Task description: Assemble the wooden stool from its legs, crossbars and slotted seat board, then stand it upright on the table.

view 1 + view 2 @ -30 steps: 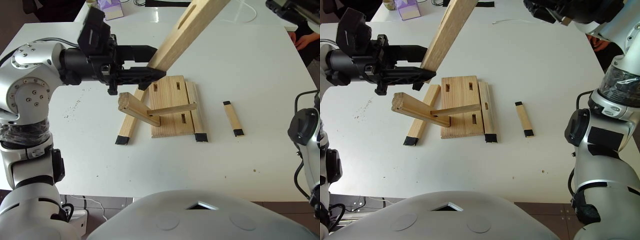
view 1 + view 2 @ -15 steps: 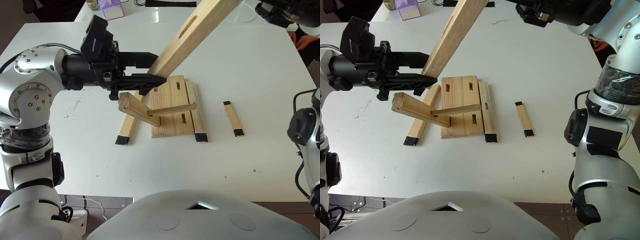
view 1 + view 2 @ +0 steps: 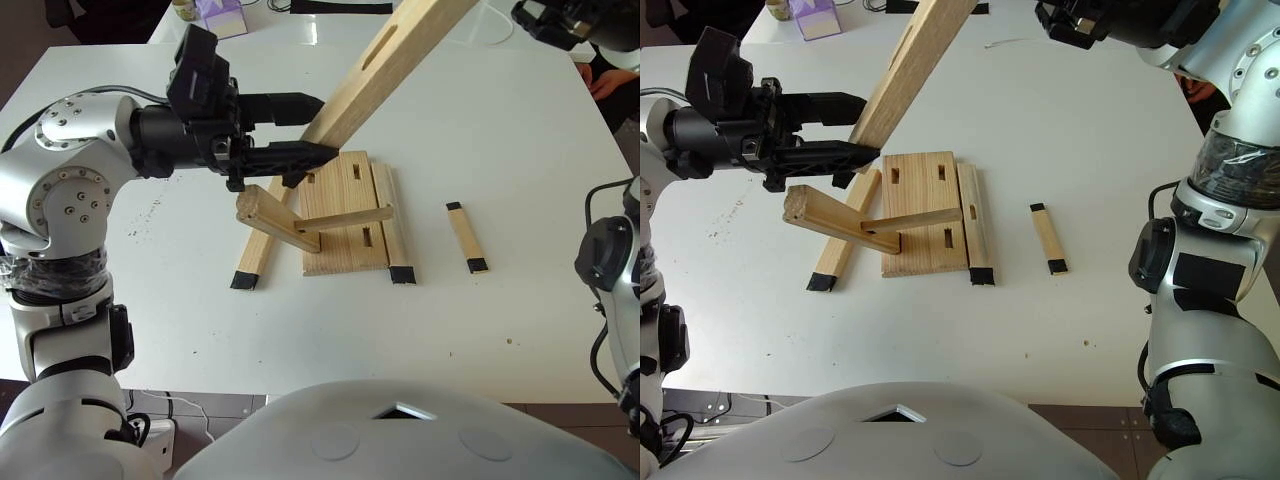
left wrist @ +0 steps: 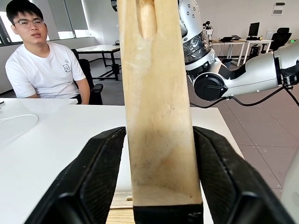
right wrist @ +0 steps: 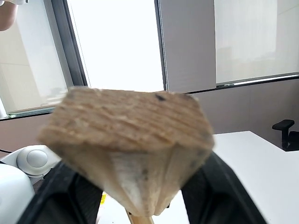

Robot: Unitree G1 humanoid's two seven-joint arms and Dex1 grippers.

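- Stool in loose parts on the white table point(image 3: 500, 120), except one leg standing in a slot of the seat board. The wood looks stiff and fairly light, with smooth faces that could slide in the pads. The slot-and-peg joints would likely bind if a piece goes in tilted.
- Seat board point(image 3: 335, 255) lies flat near the table's middle, its slots facing up. It is probably best held by its long edges, clear of the slots.
- Long leg point(image 3: 350, 95) hangs slanted in the air above the board's far left corner, rising to the far right.
  - The left gripper point(image 3: 318, 127) is clamped across its lower, black-tipped end.
  - The right gripper point(image 5: 140, 186) is closed on its upper end.
  - Two end grips suit so long a piece, and they leave its slot free.
- Standing leg point(image 3: 275, 218) carries a crossbar point(image 3: 350, 216) pegged into it, and the crossbar reaches right over the board. This pair sits just under the left gripper, so it is the likeliest thing to be knocked.
- Two more legs lie flat:
  - The left flat leg point(image 3: 255, 250) is beside the board's left edge, partly under the standing leg.
  - The right flat leg point(image 3: 392, 230) lies against the board's right edge.
- Short crossbar point(image 3: 467, 238) lies alone to the right, well apart and easy to reach.
- Tissue box point(image 3: 220, 15) stands at the far left, out of the way.
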